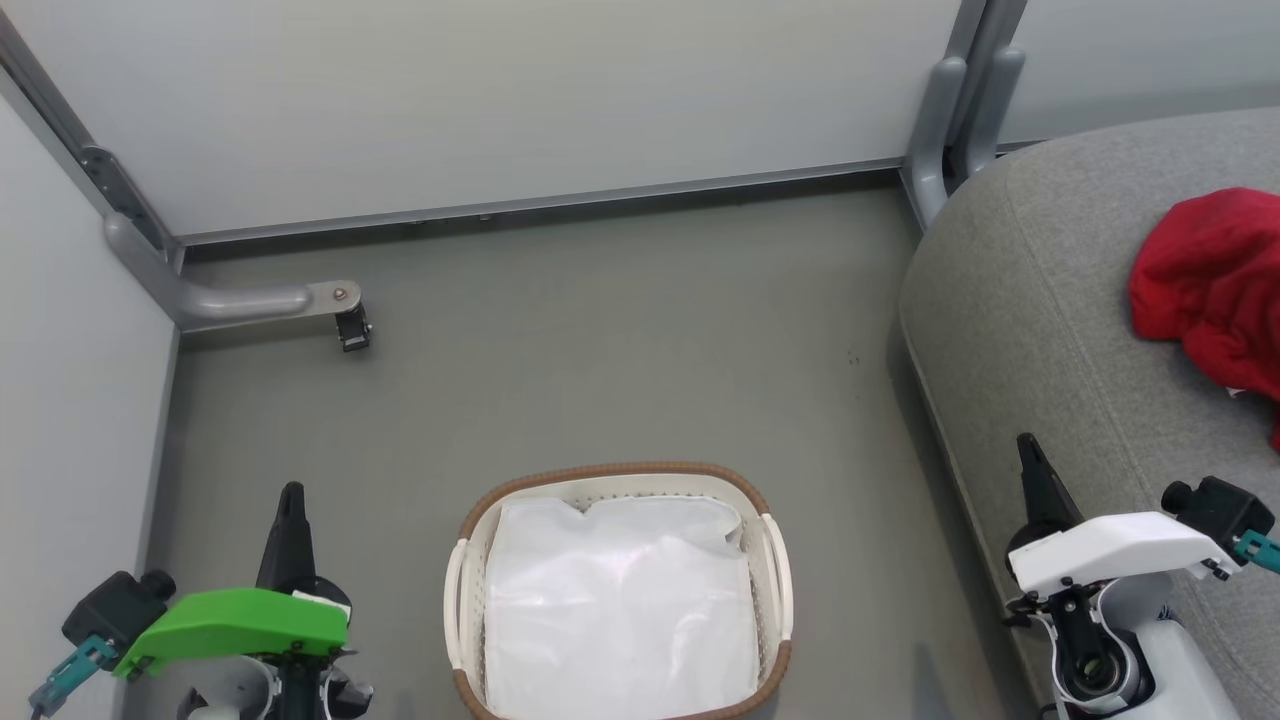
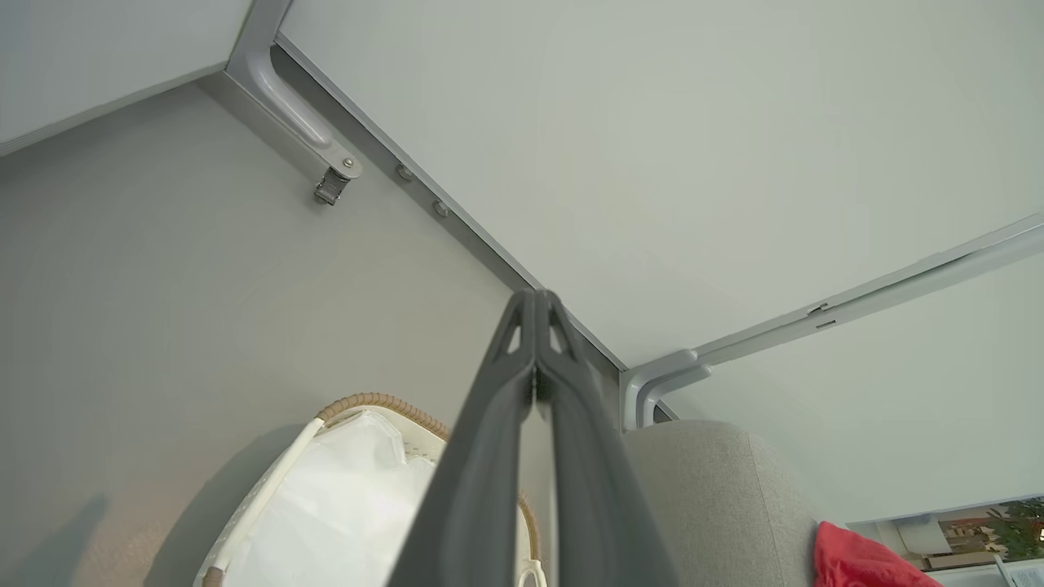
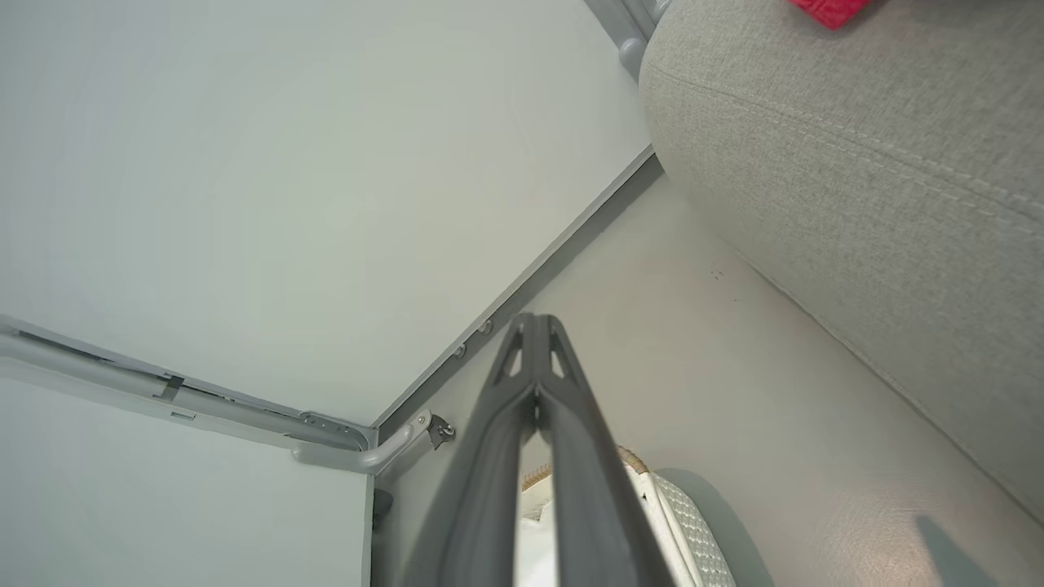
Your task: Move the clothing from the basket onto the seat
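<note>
The clothing lay as a crumpled red heap on the seat, at the far right of the scene. The picture edge cut off its right part. The seat was a grey cushion with a rounded corner and a seam. It stood to the right of the basket, with a strip of grey floor between them.

The basket stood on the floor near the robot, about in the middle. Inside it the white liner lay wrinkled.

The left gripper was at the near left, beside the left side of the basket and apart from it. In the left wrist view its two dark fingers were pressed together, the tips touching, and they held nothing.

The right gripper was at the near right, over the near edge of the seat. I could not tell whether it touched the fabric. In the right wrist view its fingers were also closed against each other, and they held nothing. The clothing was well apart from this gripper, farther away and to the right.

Pale wall panels closed the far side. At the far left a grey metal bracket carried a small black caster.
</note>
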Available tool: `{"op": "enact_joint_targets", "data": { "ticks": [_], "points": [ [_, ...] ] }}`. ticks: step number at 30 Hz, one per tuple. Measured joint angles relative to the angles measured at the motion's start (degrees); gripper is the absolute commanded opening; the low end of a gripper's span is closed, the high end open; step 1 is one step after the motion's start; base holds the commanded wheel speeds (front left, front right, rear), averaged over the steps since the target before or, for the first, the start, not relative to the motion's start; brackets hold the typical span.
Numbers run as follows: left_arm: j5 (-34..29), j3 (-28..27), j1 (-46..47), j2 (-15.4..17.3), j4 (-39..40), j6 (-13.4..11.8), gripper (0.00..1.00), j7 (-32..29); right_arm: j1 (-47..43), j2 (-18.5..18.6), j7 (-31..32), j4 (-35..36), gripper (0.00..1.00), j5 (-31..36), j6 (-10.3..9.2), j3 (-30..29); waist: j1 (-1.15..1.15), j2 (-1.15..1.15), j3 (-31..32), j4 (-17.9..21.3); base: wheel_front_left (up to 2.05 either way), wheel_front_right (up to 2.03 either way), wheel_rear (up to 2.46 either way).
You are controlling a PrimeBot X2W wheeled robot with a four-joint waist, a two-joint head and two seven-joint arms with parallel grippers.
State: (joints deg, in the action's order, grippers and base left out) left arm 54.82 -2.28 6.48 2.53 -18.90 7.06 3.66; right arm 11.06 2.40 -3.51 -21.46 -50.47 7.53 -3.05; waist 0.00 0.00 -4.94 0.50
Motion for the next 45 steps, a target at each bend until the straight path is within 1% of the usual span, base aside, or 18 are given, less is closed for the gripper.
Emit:
{"op": "enact_joint_targets", "data": {
  "ticks": [21, 45],
  "points": [
    [12.77, -1.47, 0.00, 0.02, 1.67, 0.04, 0.00, -3.46, -1.38, 0.11, 3.34, 2.54, 0.00, -14.08, 0.00, -1.18, 0.00, 0.00, 1.28, -0.13, 0.00, 0.00, 0.00],
    [24.43, -2.86, 0.00, 0.07, 3.14, 0.08, 0.00, -6.65, -2.97, 0.20, 6.55, 4.82, 0.00, -27.32, -0.01, -2.22, 0.00, 0.00, 2.75, -0.29, 0.00, 0.00, 0.00]
  ]
}}
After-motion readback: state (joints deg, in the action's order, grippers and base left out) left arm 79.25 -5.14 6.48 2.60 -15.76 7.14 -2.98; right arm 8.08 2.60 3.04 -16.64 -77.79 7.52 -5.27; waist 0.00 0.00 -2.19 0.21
